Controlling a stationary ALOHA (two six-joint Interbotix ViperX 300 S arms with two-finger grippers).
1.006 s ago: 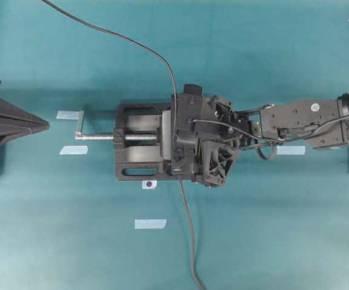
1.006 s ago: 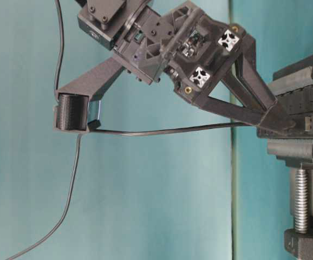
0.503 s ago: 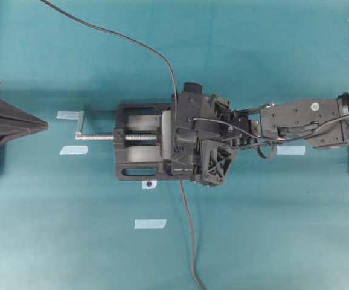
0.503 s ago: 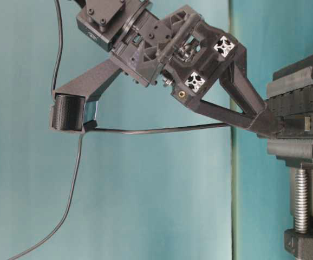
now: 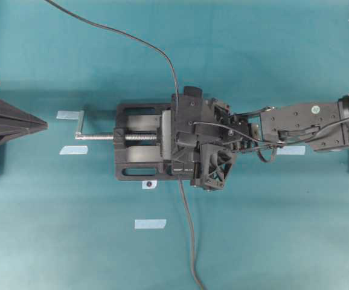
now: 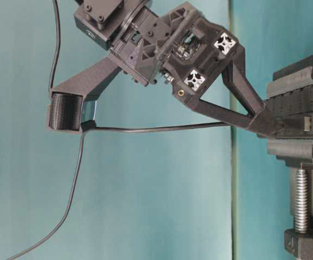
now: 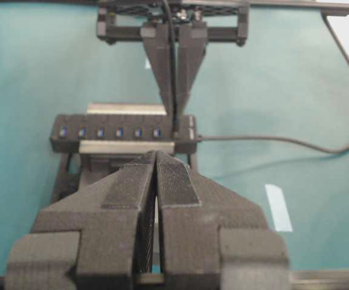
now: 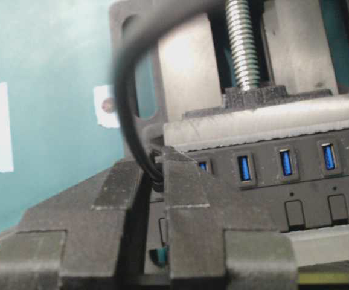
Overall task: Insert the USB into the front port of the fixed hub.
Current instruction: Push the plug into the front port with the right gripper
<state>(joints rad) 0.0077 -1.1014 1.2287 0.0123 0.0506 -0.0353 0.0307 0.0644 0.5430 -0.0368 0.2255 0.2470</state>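
Note:
The fixed hub (image 7: 117,142), a black bar with a row of blue slots (image 8: 285,162), lies clamped in a black vise (image 5: 139,170). My right gripper (image 6: 275,125) reaches down to the hub's near end, its fingers (image 7: 189,66) closed together. They are shut on the USB (image 8: 158,176), a small black plug at the end slot. How deep the plug sits is hidden. Its thin black cable (image 8: 122,78) rises from between the fingers. My left gripper (image 7: 156,156) hangs back from the vise, shut and empty, at the left edge of the overhead view (image 5: 41,124).
The vise's silver screw (image 5: 139,137) and crank (image 5: 80,124) point left. A second black cable (image 7: 283,140) leaves the hub's end and trails across the teal table (image 5: 189,241). Several pale tape strips (image 5: 150,223) lie around the vise.
My right gripper's fingers have closed from wide apart onto the plug at the hub's end. The wrist shifted slightly. The left arm has not moved.

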